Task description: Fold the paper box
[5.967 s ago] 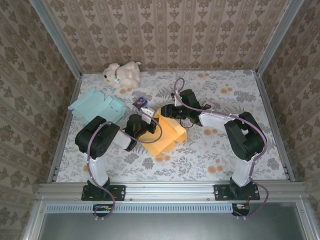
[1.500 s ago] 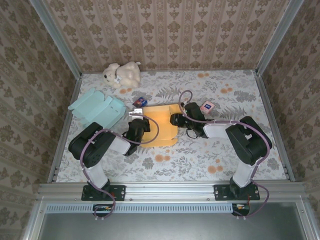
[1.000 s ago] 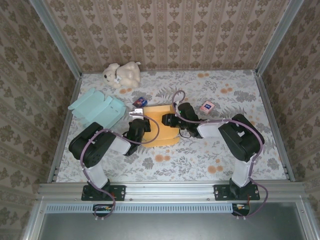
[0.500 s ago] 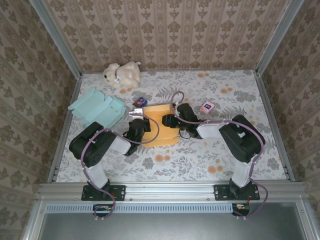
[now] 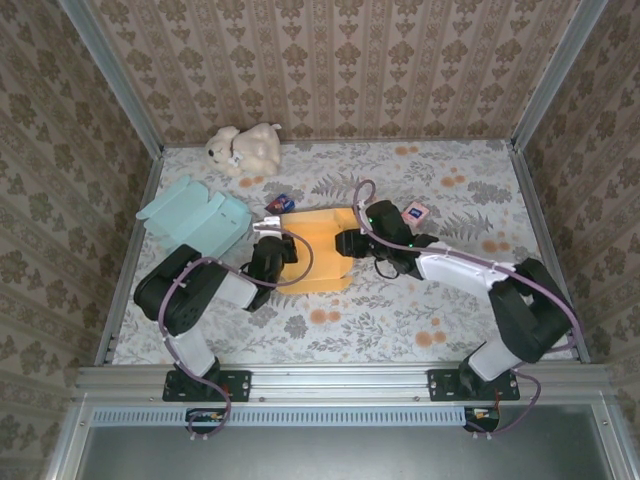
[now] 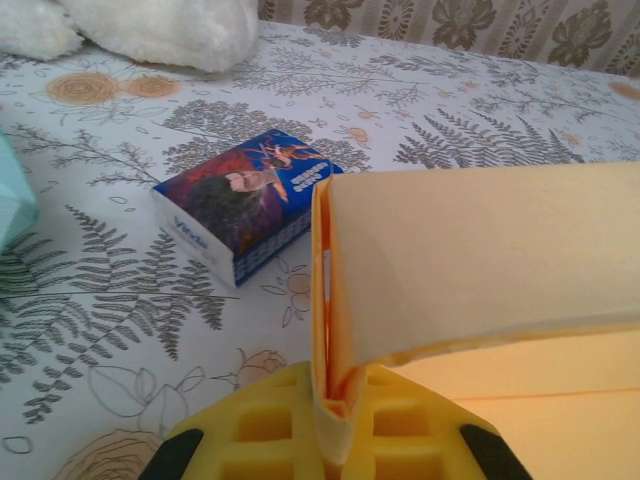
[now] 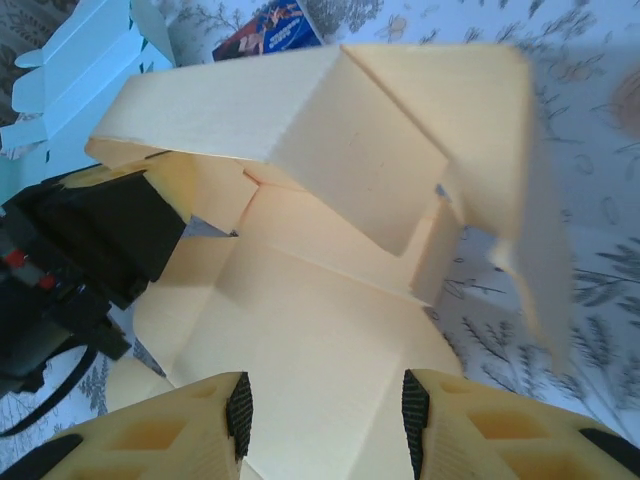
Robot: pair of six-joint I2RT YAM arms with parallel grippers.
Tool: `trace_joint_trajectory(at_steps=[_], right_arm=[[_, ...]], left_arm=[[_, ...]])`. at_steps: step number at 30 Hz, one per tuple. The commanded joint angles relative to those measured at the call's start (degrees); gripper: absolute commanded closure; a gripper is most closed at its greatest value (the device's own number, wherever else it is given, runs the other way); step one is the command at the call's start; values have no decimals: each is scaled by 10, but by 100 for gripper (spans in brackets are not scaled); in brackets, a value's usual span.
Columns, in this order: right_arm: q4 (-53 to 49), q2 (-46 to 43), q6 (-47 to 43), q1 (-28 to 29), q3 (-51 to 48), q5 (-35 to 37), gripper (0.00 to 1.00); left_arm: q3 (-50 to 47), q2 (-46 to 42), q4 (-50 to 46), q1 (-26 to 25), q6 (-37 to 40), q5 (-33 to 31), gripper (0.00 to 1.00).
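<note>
The orange paper box (image 5: 318,252) lies partly folded on the floral table, between the two grippers. My left gripper (image 5: 271,250) is at its left edge. In the left wrist view, that gripper (image 6: 335,405) is shut on a doubled edge of the box (image 6: 480,250), which stands up from the jaws. My right gripper (image 5: 350,243) is at the box's right side. In the right wrist view, the right gripper (image 7: 325,412) is open, with a flat panel of the box (image 7: 320,300) running under and between its fingertips (image 7: 238,412). A raised flap arches over the far side.
A teal paper box (image 5: 195,214) lies at the left. A white plush toy (image 5: 243,148) sits at the back. A small blue card box (image 5: 281,203) rests just behind the orange box, close to my left gripper (image 6: 245,205). A pink packet (image 5: 413,212) lies behind the right arm.
The right arm's elbow has swung out to the right and its gripper has shifted slightly right along the box. The left gripper keeps its hold. The box has turned and now lies squarer.
</note>
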Motion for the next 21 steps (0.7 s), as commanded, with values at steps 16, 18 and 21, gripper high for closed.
trace_joint_trajectory(at_steps=[16,18,21], right_arm=[[4,-74,-354,-87,-43,-106,58],[8,-72,-362,-87,-42,-124,58],[-3,-43,-369,-87,-32,-152,58]], left_arm=[[-62,-16,126,48,80,186,100],[-62,-16,129,53,74,193,100],[-62,-20,127,58,70,202,100]])
